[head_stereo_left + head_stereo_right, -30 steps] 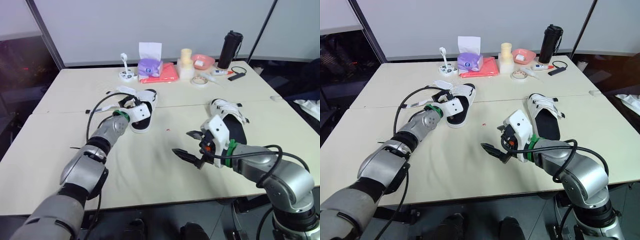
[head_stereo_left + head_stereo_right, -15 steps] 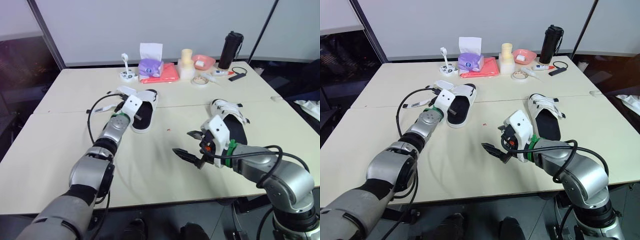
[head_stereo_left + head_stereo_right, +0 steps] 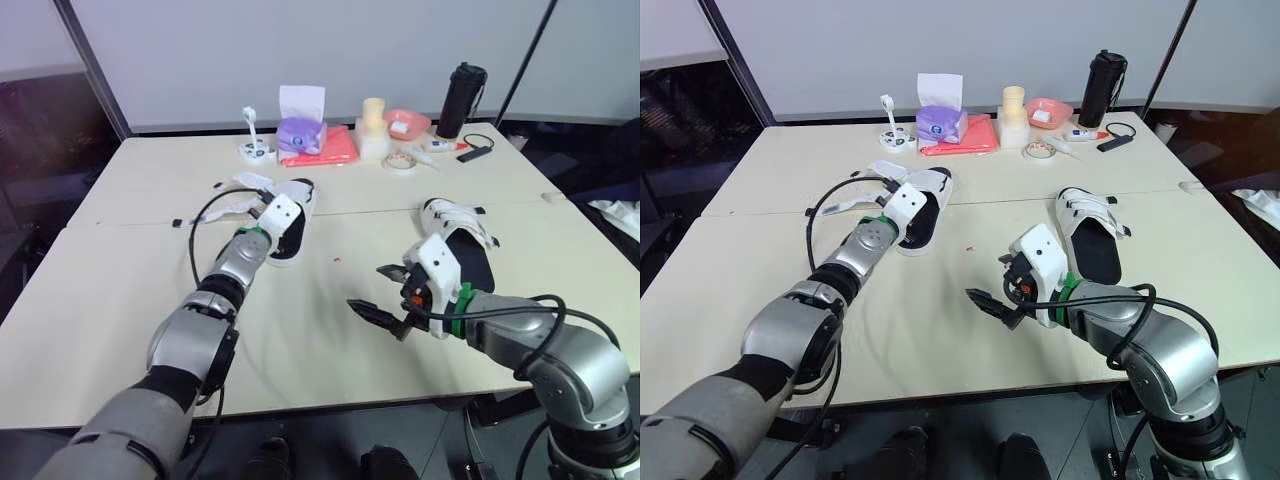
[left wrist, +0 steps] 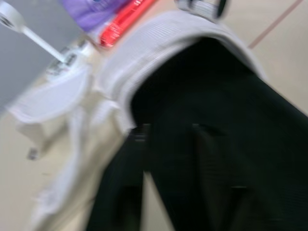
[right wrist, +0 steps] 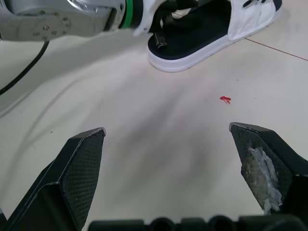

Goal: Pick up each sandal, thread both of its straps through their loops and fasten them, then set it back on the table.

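Silver-grey shells with black joints covered both arms. Just behind the right gripper [image 3: 366, 287], with its black cross-hatched fingers [image 5: 81, 168], sat a green ring [image 3: 462, 299] and a white boxy housing [image 3: 437, 262]; black cables [image 5: 25, 70] trailed.

Left sandal [image 3: 298, 192]: we find part of its middle covered by the left end effector [image 3: 278, 215]; whether the two touch, we cannot tell.
Left wrist view: blurred; we make out a black footbed and a white rim.
Straps [image 3: 243, 184]: too small for us to tell whether any is threaded.
Right sandal [image 3: 465, 245]: its heel is in view beside the right end effector [image 3: 368, 287].
Right fingers [image 5: 79, 175]: their bases are cut off by the picture's edge.
Red speck [image 5: 224, 99]: too small to name.
Far edge of the counter [image 3: 110, 300]: small clutter [image 3: 440, 146], including a tissue pack and a black bottle.
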### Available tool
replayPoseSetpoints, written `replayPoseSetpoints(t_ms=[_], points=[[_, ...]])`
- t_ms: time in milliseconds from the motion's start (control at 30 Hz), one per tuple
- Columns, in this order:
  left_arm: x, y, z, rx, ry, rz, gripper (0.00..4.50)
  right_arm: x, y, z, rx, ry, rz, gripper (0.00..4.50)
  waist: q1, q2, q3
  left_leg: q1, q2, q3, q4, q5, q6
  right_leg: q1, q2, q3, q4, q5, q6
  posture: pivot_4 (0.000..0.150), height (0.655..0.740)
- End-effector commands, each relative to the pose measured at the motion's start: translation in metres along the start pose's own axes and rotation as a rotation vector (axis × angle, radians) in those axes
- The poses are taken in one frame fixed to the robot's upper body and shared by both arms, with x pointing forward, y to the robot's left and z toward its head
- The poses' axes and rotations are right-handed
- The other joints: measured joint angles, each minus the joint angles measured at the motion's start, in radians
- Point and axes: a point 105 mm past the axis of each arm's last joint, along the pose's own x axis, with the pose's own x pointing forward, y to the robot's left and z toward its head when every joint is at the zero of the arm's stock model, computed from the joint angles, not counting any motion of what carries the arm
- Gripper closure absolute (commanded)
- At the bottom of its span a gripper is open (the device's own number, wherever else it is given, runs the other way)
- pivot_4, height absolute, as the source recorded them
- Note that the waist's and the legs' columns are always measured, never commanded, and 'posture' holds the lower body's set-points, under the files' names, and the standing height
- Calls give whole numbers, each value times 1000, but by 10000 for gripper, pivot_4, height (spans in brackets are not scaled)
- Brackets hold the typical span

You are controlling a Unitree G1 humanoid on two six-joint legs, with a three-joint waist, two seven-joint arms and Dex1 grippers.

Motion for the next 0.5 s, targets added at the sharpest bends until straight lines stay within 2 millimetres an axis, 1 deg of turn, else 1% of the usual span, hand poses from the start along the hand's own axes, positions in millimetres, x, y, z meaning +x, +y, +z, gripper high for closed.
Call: replayPoseSetpoints(t_ms=[33, 167, 267, 333, 367, 433, 500], points=[[1, -9, -3, 47, 25, -12, 44710, -6, 0, 11, -38, -45, -16, 0, 2, 0, 0, 0, 0, 0, 0, 0, 0, 0, 0, 0, 0, 0, 0, 1500, 7400], [1, -10, 1, 58, 12, -15, 44710, -7, -1, 11, -39, -45, -23, 0, 5, 0, 0, 0, 0, 0, 0, 0, 0, 0, 0, 0, 0, 0, 0, 1500, 7400], [1, -17, 13, 39, -58, -77, 44710, -8, 0, 12, -40, -48, -25, 0, 7, 0, 0, 0, 0, 0, 0, 0, 0, 0, 0, 0, 0, 0, 0, 1500, 7400], [-1, -13, 19, -1, -111, -109, 44710, -7, -1, 15, -45, -61, -32, 0, 11, 0, 0, 0, 0, 0, 0, 0, 0, 0, 0, 0, 0, 0, 0, 1500, 7400], [-2, -9, 21, -13, -132, -116, 44710, -4, -3, 16, -49, -70, -44, 0, 12, 0, 0, -1, 0, 0, 0, 0, 0, 0, 0, 0, -1, 0, 0, 1500, 7400], [-7, -1, 21, -53, -171, -144, 44710, 6, -15, 20, -22, -99, -98, 0, 7, -1, 0, -1, 0, 0, 0, 0, 0, -1, 0, 0, -1, 0, 0, 1500, 7400], [-12, 5, 20, -37, -205, -165, 44710, 18, -29, 24, -6, -121, -159, 0, -4, -1, 0, -1, 0, 0, 0, 0, 0, -1, 0, 0, 0, 0, 0, 1500, 7400]])
